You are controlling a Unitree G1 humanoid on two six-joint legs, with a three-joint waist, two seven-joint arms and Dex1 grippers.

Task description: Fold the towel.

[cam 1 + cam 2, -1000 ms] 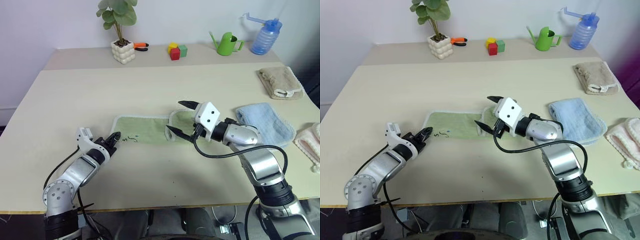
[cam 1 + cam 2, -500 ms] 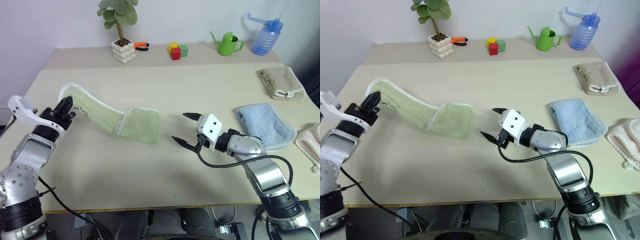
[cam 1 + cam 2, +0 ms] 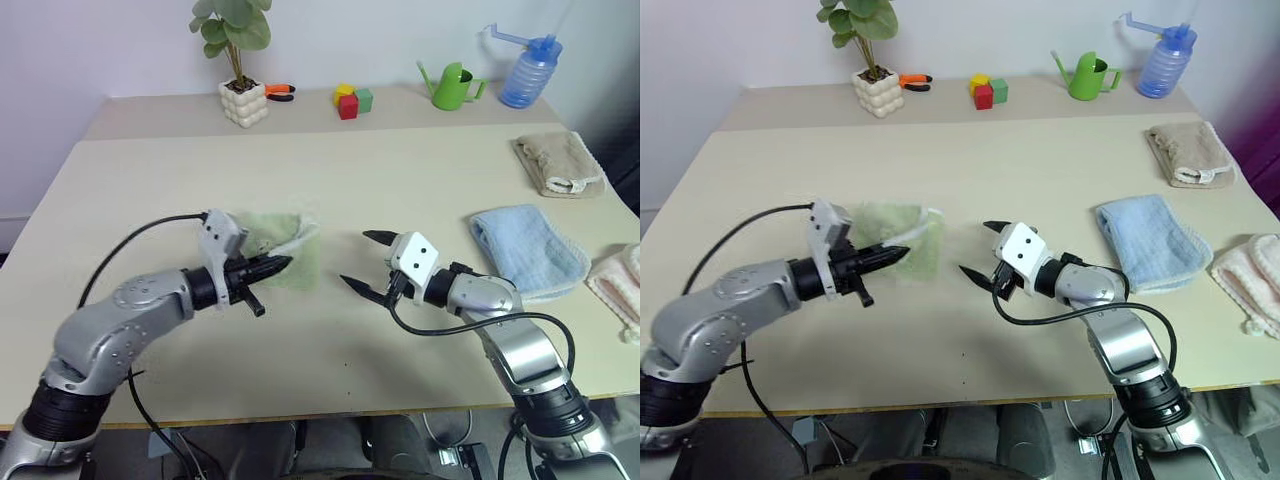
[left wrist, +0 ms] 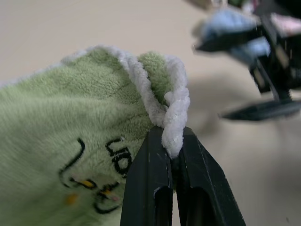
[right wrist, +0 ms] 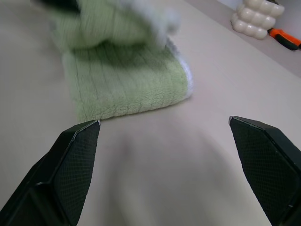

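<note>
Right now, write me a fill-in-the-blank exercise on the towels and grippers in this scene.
1. The left gripper is shut on the ____ edging of the green towel.
2. The right gripper is ____ and holds nothing.
3. The folded towel nearest the right gripper is light ____.
4. The beige towel lies ____ on the table.

Missing words: white; open; blue; folded

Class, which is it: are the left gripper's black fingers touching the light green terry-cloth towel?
Touching. The left wrist view shows the fingers shut on the light green terry-cloth towel's whitish edging.
</note>
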